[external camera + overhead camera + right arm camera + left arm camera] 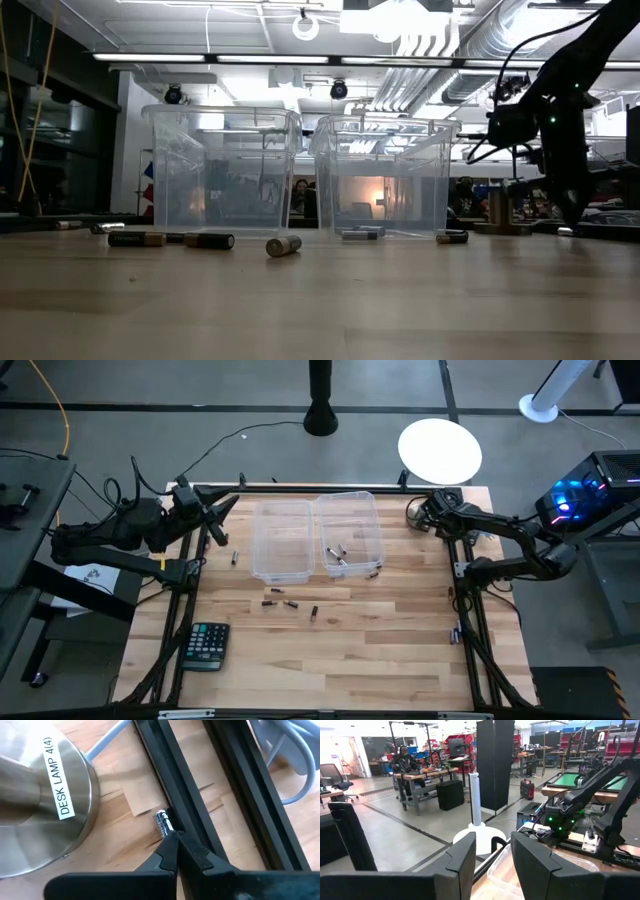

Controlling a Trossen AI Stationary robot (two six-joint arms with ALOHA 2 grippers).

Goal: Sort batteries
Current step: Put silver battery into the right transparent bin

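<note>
Left end effector (pixel 222 510): at the upper left of the high view, over the bench's far left corner beside the left bin; in its wrist view the two dark fingers (pixel 462 865) stand apart with nothing between them.
Right end effector (pixel 176 840): at the upper right of the high view, near the bench's far right corner; in its wrist view the fingers are pressed together at the tips, with nothing held, just beside a small silvery ridged piece (pixel 162 822) lying against the black frame rail (pixel 172 780).
Batteries (pixel 290 604): a loose group lies on the wood below the bins at the centre of the high view; one more (pixel 234 557) lies left of the left bin; several (pixel 337 554) lie inside the right bin; another (pixel 456 631) lies near the right edge by the frame.
Left bin (pixel 281 540): clear plastic, upper centre of the high view; it is empty.
Right bin (pixel 350 532): clear plastic, touching or just beside the left bin.
Calculator (pixel 206 644): black, lower left of the high view, well apart from the cells.
Lamp base (pixel 40 795): round silver metal, labelled "DESK LAMP 4(4)", upper left of the right wrist view.
Bench (pixel 330 660): light wooden planks with a black frame around the edge.
</note>
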